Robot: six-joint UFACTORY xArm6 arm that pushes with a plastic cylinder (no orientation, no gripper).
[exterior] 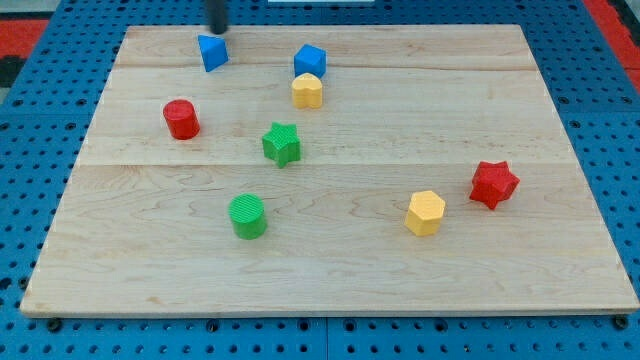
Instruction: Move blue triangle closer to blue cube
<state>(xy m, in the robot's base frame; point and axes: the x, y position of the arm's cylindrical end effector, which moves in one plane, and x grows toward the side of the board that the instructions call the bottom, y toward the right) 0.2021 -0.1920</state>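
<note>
The blue triangle (212, 52) lies near the view's top left of the wooden board (330, 290). The blue cube (310, 60) sits to its right, about a hand's width away, with a yellow block (307, 91) touching its lower side. My tip (217, 29) is a dark rod end at the view's top, just above the blue triangle and very close to its upper edge; whether it touches is unclear.
A red cylinder (181, 119) is at the left. A green star (282, 144) is near the middle and a green cylinder (247, 216) below it. A yellow hexagon block (425, 213) and a red star (493, 184) sit at the right.
</note>
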